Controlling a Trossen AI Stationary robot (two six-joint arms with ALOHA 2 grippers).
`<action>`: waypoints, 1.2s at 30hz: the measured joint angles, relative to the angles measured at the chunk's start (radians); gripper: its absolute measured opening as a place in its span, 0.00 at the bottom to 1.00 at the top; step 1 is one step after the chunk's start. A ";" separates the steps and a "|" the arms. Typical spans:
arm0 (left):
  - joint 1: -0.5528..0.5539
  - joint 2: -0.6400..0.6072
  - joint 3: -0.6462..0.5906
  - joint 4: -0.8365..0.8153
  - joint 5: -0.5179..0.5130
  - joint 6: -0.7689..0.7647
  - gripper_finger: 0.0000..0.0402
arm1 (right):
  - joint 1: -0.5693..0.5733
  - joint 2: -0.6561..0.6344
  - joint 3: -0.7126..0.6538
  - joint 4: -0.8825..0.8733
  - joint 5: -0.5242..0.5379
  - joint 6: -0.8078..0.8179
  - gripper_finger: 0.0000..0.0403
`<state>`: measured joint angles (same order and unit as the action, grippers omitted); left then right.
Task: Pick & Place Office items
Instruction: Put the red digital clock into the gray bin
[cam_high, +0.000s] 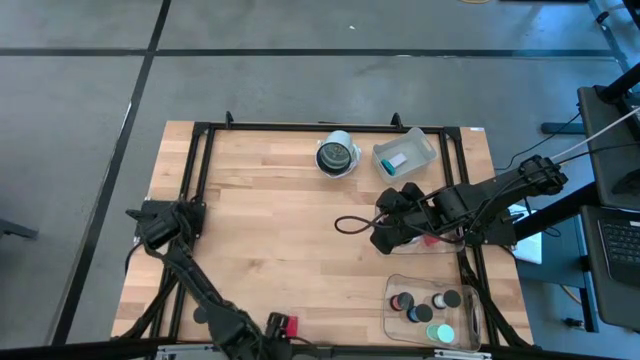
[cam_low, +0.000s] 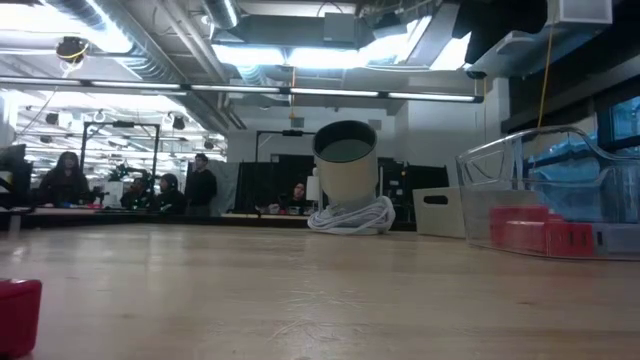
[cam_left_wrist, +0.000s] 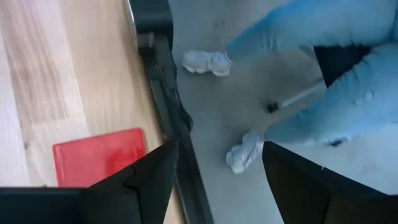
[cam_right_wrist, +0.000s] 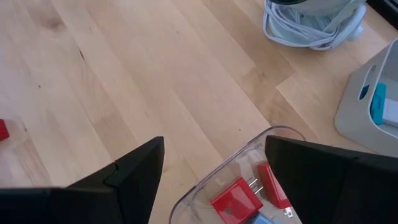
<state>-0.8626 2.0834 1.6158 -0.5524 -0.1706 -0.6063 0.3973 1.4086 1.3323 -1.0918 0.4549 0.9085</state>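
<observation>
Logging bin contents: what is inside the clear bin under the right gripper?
Two red blocks show inside the clear bin. The right gripper, open above it, and the frame edge hide the rest of its floor.

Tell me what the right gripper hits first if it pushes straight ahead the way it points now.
Most likely the clear bin holding the red blocks: its rim lies just beyond the open right gripper in the right wrist view. Farther along that line sits the coiled white cable, though depth is hard to judge.
</observation>
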 joint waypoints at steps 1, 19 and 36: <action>-0.006 0.000 -0.003 0.012 -0.020 -0.006 0.57 | 0.000 0.000 0.000 0.000 0.000 0.000 0.70; 0.014 0.003 -0.138 0.192 0.001 -0.001 0.45 | 0.000 0.000 0.000 0.009 0.000 0.026 0.70; 0.078 0.073 -0.135 0.209 0.129 0.000 0.27 | 0.000 0.000 0.000 0.010 0.001 0.026 0.70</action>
<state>-0.7848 2.1563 1.4803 -0.3433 -0.0417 -0.6064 0.3973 1.4090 1.3319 -1.0815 0.4562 0.9340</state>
